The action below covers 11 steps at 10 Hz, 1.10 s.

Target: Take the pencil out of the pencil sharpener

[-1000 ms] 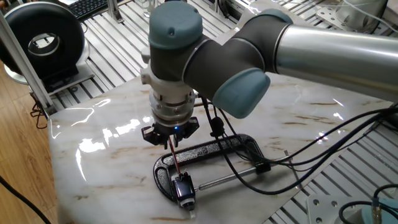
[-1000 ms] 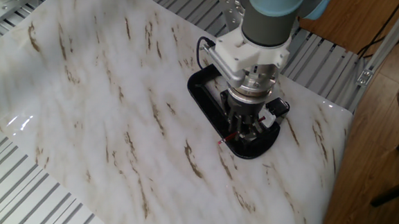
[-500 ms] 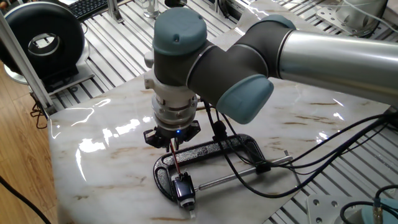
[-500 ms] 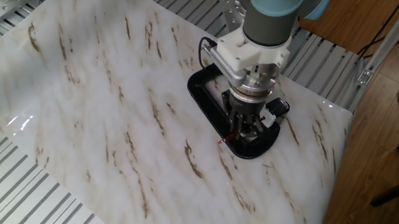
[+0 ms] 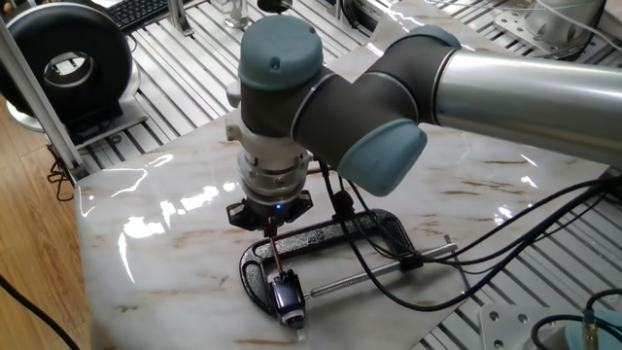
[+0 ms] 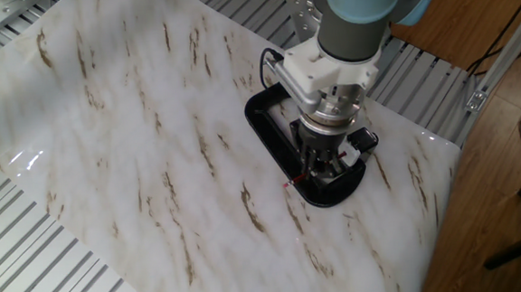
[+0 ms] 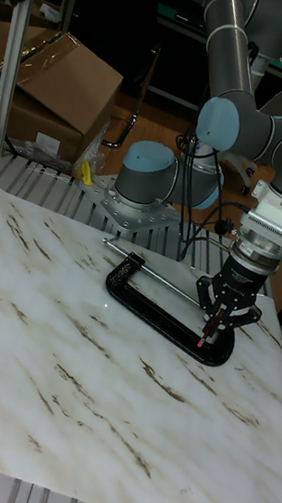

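The pencil (image 5: 275, 255), a thin dark-red stick, slants up out of the pencil sharpener (image 5: 287, 295), a small black block with a silvery part at the near end of the black C-clamp (image 5: 335, 233). My gripper (image 5: 269, 224) hangs straight above with its fingers drawn together around the pencil's upper end. In the other fixed view, my gripper (image 6: 322, 169) hides most of the pencil (image 6: 295, 180), and the sharpener (image 6: 361, 143) peeks out behind it. The tall fixed view has the gripper (image 7: 216, 328) pinched on the pencil (image 7: 205, 337).
The clamp's silver screw rod (image 5: 364, 277) runs right from the sharpener, and black cables (image 5: 457, 255) trail across the marble tabletop (image 5: 165, 243). A black round device (image 5: 68, 68) stands at the back left. The table's edge is close to the clamp's front right.
The arm has shifted slightly to the right and settled. The pencil stays in the sharpener at the same slant.
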Tool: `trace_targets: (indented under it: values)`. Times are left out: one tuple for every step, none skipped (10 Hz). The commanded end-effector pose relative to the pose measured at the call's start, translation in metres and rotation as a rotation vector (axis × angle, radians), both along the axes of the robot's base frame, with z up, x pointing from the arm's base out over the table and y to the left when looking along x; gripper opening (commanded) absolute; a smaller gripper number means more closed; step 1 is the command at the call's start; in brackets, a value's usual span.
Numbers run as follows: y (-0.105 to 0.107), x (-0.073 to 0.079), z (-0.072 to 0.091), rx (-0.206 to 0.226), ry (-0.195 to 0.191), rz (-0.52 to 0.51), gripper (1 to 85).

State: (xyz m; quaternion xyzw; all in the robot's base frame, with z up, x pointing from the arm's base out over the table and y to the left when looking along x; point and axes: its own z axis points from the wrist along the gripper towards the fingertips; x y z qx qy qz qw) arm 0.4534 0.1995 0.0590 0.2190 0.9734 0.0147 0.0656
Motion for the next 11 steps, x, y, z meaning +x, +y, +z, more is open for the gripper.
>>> trace_targets:
  values:
    - [0.0,0.0,0.001,0.001,0.011,-0.025,1.0]
    - [0.0,0.001,0.003,-0.001,0.019,-0.029,1.0]
    - [-0.002,0.003,0.005,0.001,0.027,-0.026,1.0]
    - [-0.004,0.007,0.007,0.004,0.027,-0.02,1.0]
    - [-0.008,0.01,0.011,0.001,0.037,-0.014,1.0]
    - [-0.009,0.017,0.014,0.008,0.047,-0.01,1.0]
    - [-0.011,0.021,0.014,0.007,0.045,-0.004,1.0]
    - [-0.012,0.026,0.012,0.002,0.03,-0.001,1.0]
    - [-0.012,0.032,0.011,0.002,0.013,0.004,1.0]
    - [-0.012,0.037,0.011,-0.004,0.007,0.012,1.0]
    - [-0.014,0.041,0.014,-0.008,0.006,0.021,1.0]
